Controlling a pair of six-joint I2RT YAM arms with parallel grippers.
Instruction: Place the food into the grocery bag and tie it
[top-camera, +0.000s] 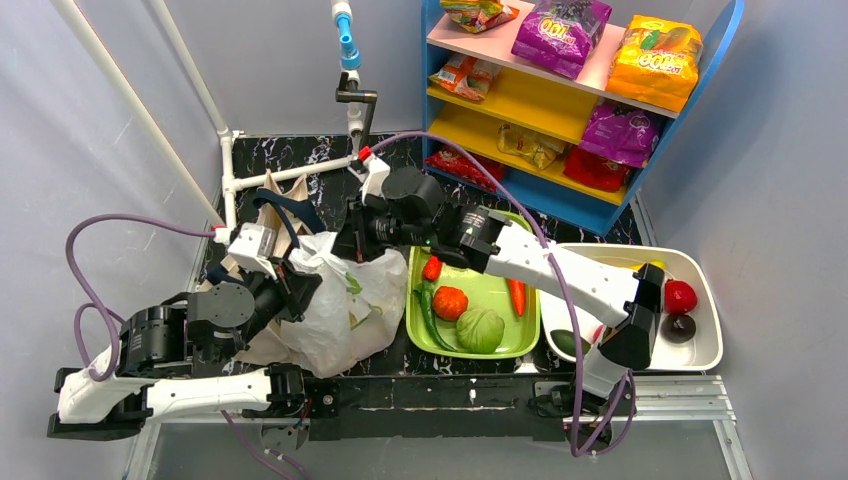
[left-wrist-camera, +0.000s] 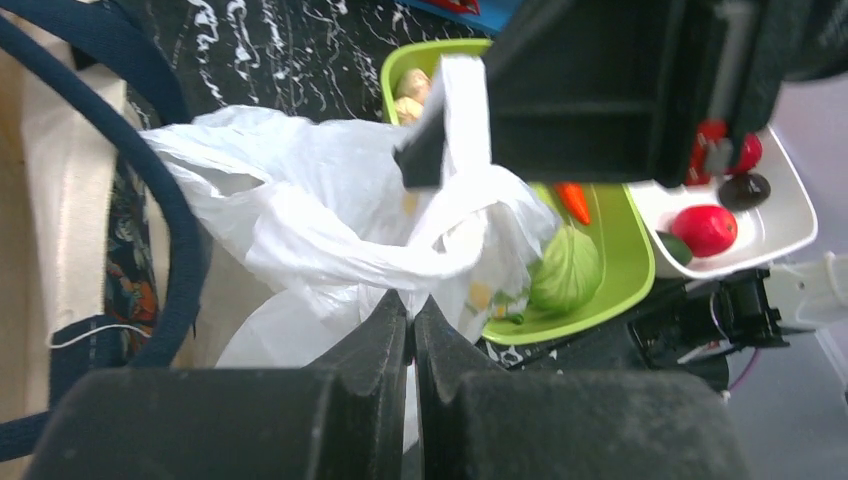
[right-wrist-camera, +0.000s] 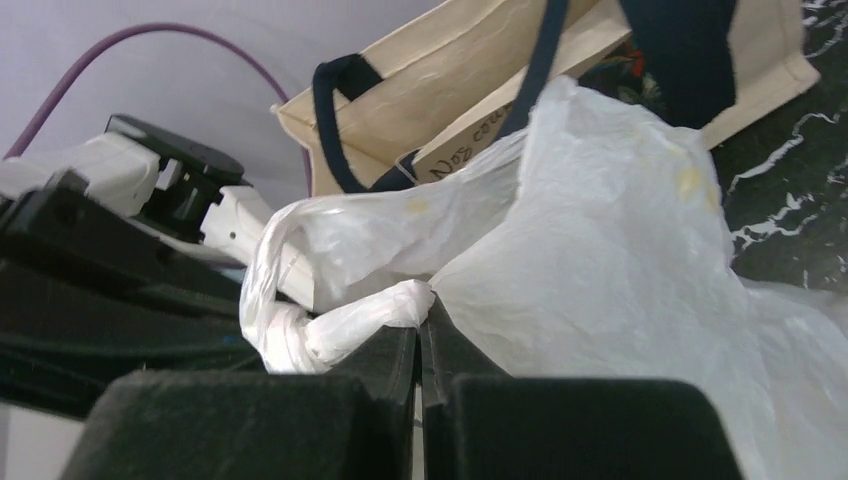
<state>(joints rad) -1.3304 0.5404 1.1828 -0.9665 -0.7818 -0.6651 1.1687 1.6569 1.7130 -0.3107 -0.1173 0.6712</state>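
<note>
The white grocery bag (top-camera: 345, 300) stands bunched on the dark table between my arms. My left gripper (top-camera: 298, 285) is at its left side, and in the left wrist view this gripper (left-wrist-camera: 411, 305) is shut on a strip of the bag's plastic (left-wrist-camera: 300, 200). My right gripper (top-camera: 350, 235) reaches in from above and behind. In the right wrist view it (right-wrist-camera: 420, 325) is shut on a twisted handle (right-wrist-camera: 340, 320) of the bag (right-wrist-camera: 600, 260). The food is hidden by the plastic; only green and faint yellow patches show through.
A beige cloth tote (top-camera: 275, 205) with navy handles lies to the left of the bag. A green tray (top-camera: 490, 280) with vegetables sits to its right, then a white tray (top-camera: 690, 262) with fruit. A shelf (top-camera: 520, 100) of snack packets stands at the back right.
</note>
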